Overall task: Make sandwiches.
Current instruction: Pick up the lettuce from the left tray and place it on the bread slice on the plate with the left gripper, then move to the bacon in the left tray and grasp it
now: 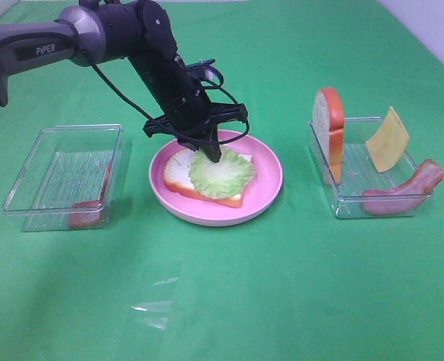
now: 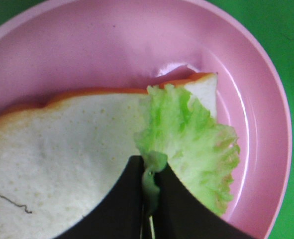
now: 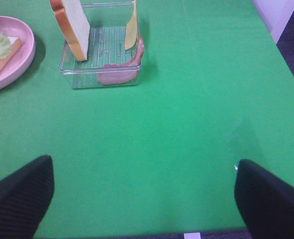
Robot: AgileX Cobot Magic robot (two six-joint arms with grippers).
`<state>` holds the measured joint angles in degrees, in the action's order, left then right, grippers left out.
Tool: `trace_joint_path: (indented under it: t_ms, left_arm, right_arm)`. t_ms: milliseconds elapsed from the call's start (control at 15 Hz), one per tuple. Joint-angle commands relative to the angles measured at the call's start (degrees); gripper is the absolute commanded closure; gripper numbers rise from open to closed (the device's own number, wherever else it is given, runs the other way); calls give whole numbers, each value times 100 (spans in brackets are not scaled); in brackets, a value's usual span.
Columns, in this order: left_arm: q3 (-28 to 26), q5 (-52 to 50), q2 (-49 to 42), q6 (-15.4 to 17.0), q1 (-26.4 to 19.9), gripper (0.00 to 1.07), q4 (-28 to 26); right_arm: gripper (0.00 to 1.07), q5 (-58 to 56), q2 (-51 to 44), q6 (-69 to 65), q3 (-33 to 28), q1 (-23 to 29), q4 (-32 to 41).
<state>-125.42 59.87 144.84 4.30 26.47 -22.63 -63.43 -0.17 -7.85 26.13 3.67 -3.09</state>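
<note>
A white bread slice point(image 1: 178, 174) with an orange crust lies flat on the pink plate point(image 1: 270, 180). A green lettuce leaf point(image 1: 223, 173) rests on the slice. My left gripper point(image 1: 212, 154) points down onto the leaf's far edge. In the left wrist view the gripper point(image 2: 150, 191) is shut, pinching the stem of the lettuce point(image 2: 191, 139) over the bread point(image 2: 62, 149). My right gripper point(image 3: 144, 194) stands open above bare green cloth, its fingers point(image 3: 17, 194) wide apart with nothing between them.
A clear tray point(image 1: 357, 203) right of the plate holds an upright bread slice point(image 1: 330, 131), a yellow cheese square point(image 1: 388, 139) and a bacon strip point(image 1: 402, 195). A second clear tray point(image 1: 64, 177) at the left holds one reddish strip point(image 1: 86, 214). Green cloth covers the table.
</note>
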Motion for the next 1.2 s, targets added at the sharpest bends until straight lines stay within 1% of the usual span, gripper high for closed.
trace_joint_path:
  t_ms: [67,133,200,267,400,467,533,600,667,733,800,867,933,1067,1200]
  left_arm:
    - [-166,-11,-23,-17,-6,80,-11]
    - [-378,69,-23,-17,-6,53,-6]
    - [-636,132,-23,-17,-6,20,0]
    - [-945,201,-23,-17,-6,5,0]
    - [-1518,476,-23,34,-6,6,97]
    - [-1982,1026,-23,413,-6,6,504]
    - [-2275,1524,-23,647,-6,6,888]
    - [-2378,1570,-126,842,-11,6,1215]
    - [-2372,1564,-304,1060,-11,6,1341]
    - [-2338,1564,-453,1129,-11,6,1404]
    - [-2309,1564,-493,1129,-11,6,1450]
    - [-2126,1570,-647,1129,-11,6,1576]
    - [-1616,1570,-905,1146,-11,6,1656]
    - [-223,1570,-1495,1306,-11,6,1965]
    - [1008,1570,-2017,1839,-11,6,2263]
  right_arm:
    - [11,11,-109,29,-17,-23,0]
    - [11,11,-109,29,-17,-23,0]
    - [11,11,-109,29,-17,-23,0]
    - [11,11,-109,29,-17,-23,0]
    - [11,11,-109,29,-17,-23,0]
    - [11,11,-109,29,-17,-23,0]
    - [11,11,-109,29,-17,-23,0]
    - [11,11,-109,29,-17,-23,0]
    - [11,17,-109,29,-17,-23,11]
    - [11,17,-109,29,-17,-23,11]
    - [11,17,-109,29,-17,-23,11]
    - [11,17,-109,29,-17,-23,11]
    - [11,17,-109,29,-17,-23,11]
    - [11,17,-109,29,-17,-23,11]
    - [11,17,-109,29,-17,-23,11]
